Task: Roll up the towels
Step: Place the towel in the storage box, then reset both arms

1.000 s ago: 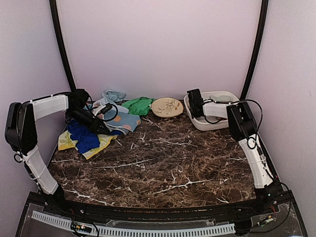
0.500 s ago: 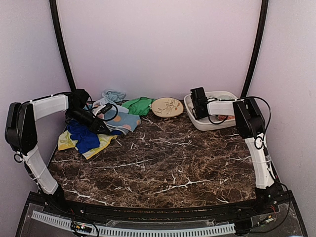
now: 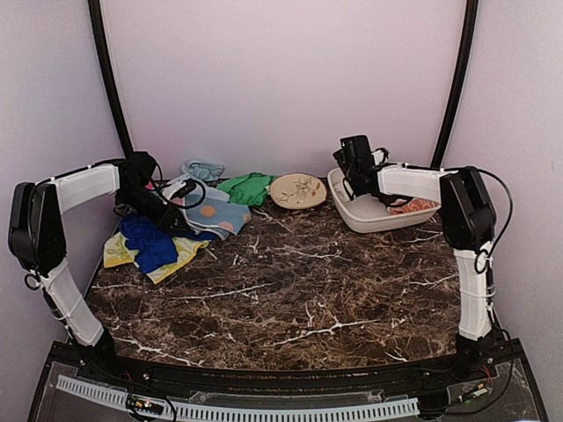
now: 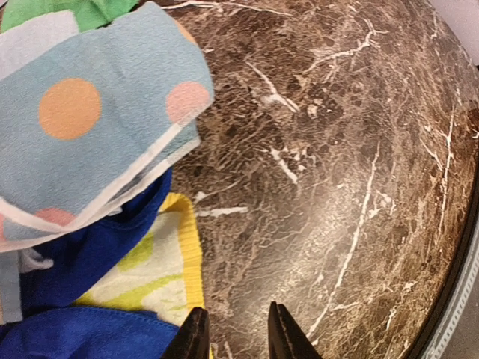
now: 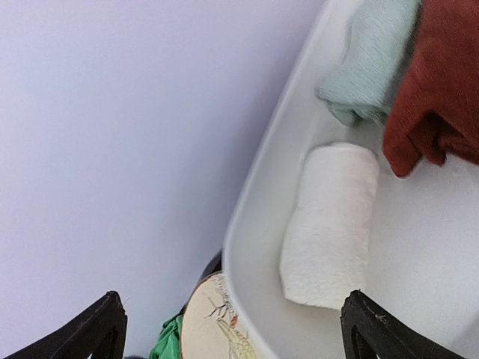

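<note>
In the last second the right gripper (image 5: 233, 307) has lifted out of the tub (image 3: 365, 225) at 1 o'clock and now hangs over its left rim, spread wide and empty. That suggests the rolled white towel (image 5: 329, 224) inside, beside a dark red towel (image 5: 441, 82) and a teal towel (image 5: 374, 52), was just dropped off. The left gripper (image 4: 236, 333), narrowly parted on nothing, has hardly moved at 10 o'clock by the unrolled dotted towel (image 4: 82, 127), blue towel (image 4: 82, 254) and yellow towel (image 4: 153, 277).

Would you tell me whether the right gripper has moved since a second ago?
Yes. In the top view the right gripper has shifted toward the back wall, from over the left part of the white tub to its far left corner.
</note>
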